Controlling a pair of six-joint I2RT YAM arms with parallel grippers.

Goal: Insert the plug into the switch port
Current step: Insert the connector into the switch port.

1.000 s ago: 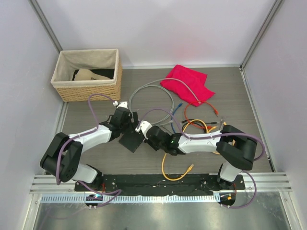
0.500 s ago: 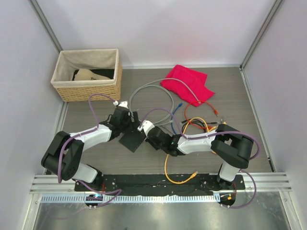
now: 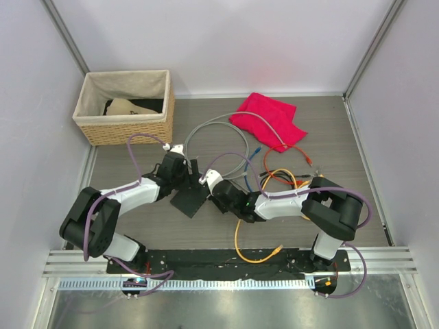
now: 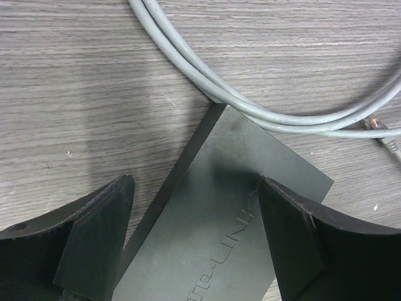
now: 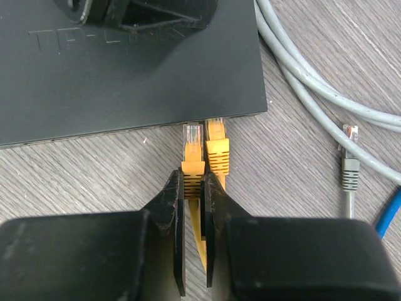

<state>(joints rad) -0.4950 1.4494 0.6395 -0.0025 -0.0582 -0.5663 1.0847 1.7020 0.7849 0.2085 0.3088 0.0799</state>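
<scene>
Fingers apart, left gripper (image 4: pixel 194 244) straddles switch's edge, likely to brace it; right gripper (image 5: pixel 194 188) pinches yellow plug (image 5: pixel 192 153) at frame centre, tip at port edge (not seated, I judge).

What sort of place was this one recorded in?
Probably a robotics lab test cell: a wood-grain table walled by plain white panels, two arms bolted to a black mounting rail, and staged props, a TP-Link network switch, loose Ethernet cables, a wicker basket.
</scene>
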